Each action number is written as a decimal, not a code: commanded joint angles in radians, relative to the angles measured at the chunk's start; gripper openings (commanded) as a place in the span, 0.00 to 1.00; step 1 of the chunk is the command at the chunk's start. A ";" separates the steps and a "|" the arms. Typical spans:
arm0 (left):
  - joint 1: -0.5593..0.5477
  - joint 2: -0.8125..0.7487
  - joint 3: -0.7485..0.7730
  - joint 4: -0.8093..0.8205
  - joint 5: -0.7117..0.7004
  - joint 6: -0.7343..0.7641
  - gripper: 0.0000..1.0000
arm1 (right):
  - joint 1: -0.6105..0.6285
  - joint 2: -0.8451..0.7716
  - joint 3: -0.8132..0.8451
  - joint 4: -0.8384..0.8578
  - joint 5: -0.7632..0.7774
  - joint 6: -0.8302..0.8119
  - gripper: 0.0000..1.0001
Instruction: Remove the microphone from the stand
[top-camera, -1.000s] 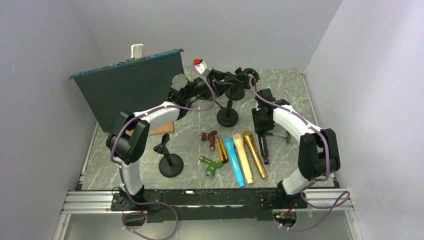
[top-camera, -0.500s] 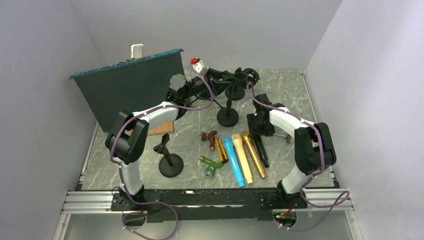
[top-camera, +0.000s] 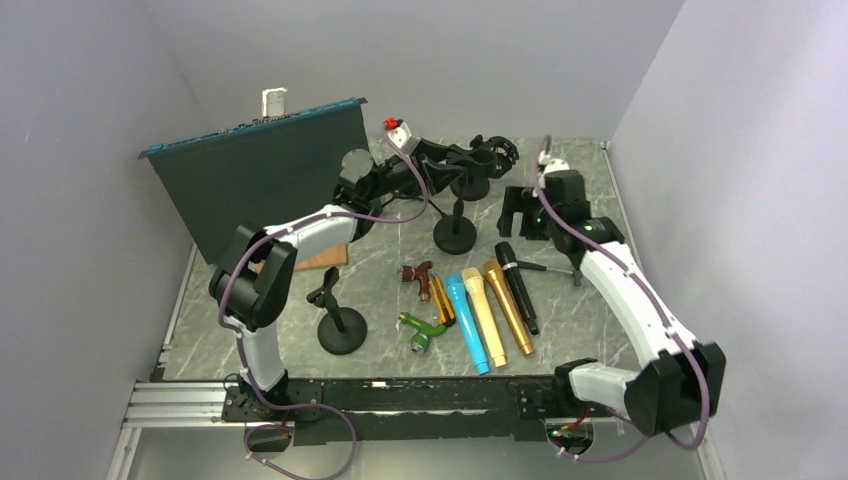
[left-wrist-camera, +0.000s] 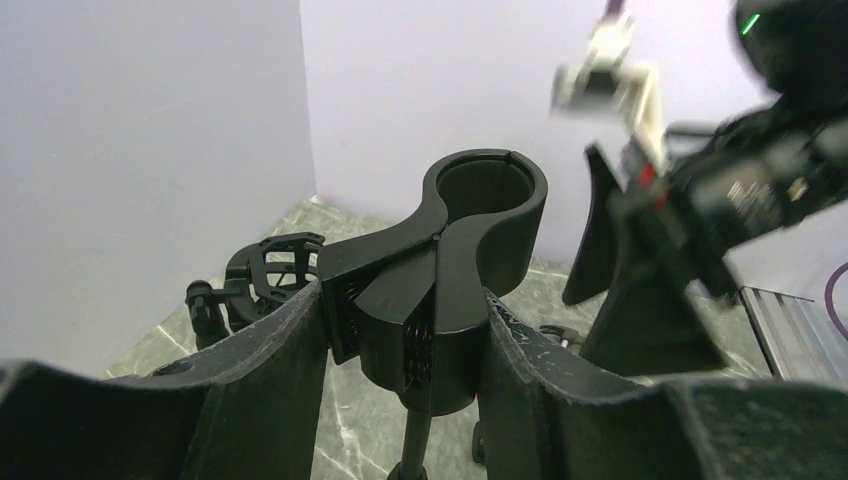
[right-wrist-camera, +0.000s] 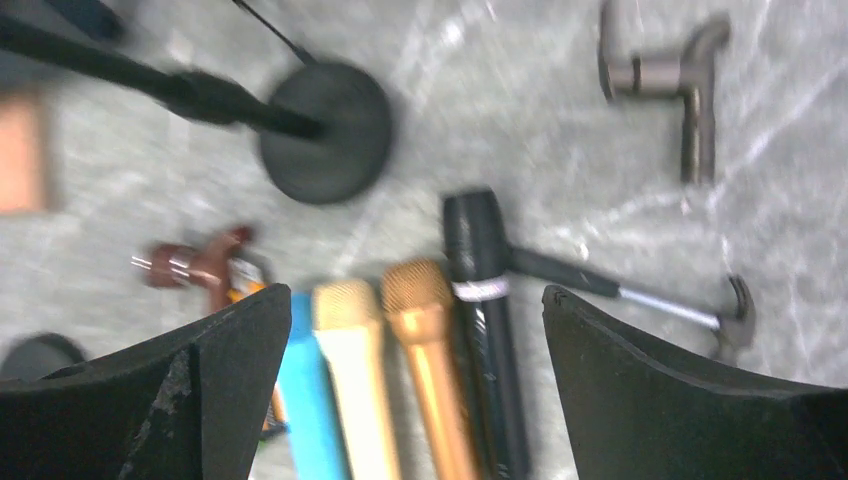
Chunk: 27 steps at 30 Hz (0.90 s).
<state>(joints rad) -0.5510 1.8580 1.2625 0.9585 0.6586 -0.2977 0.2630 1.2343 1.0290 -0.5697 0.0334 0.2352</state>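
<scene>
Left pincer (left-wrist-camera: 415, 345) gripping matte ring-shaped clip (left-wrist-camera: 455, 265), cylindrical black microphone (right-wrist-camera: 478, 250) lying flat

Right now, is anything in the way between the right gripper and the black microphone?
Nothing visible does. The open right gripper hangs above the black microphone, which lies uncovered on the table. The gold microphone lies close beside it and a thin rod lies at its other side, but neither covers it.

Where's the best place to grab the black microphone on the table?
Probably take the black microphone by its handle, below the white band, straight down with jaws across it. It lies flat; the gold microphone crowds one side, and a thin metal rod meets it near the head.
</scene>
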 joint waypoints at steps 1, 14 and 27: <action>-0.011 -0.045 -0.009 -0.055 0.017 0.006 0.47 | -0.040 -0.115 0.078 0.181 -0.179 0.164 0.99; -0.035 -0.073 -0.031 -0.128 -0.017 0.058 0.49 | -0.058 0.015 0.133 0.663 -0.516 0.620 0.99; -0.073 -0.103 -0.069 -0.146 -0.098 0.113 0.49 | -0.033 0.077 0.098 0.547 -0.487 0.545 0.85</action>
<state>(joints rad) -0.5980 1.7939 1.2106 0.8368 0.5873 -0.2035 0.2111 1.2984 1.1503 -0.0135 -0.4210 0.7860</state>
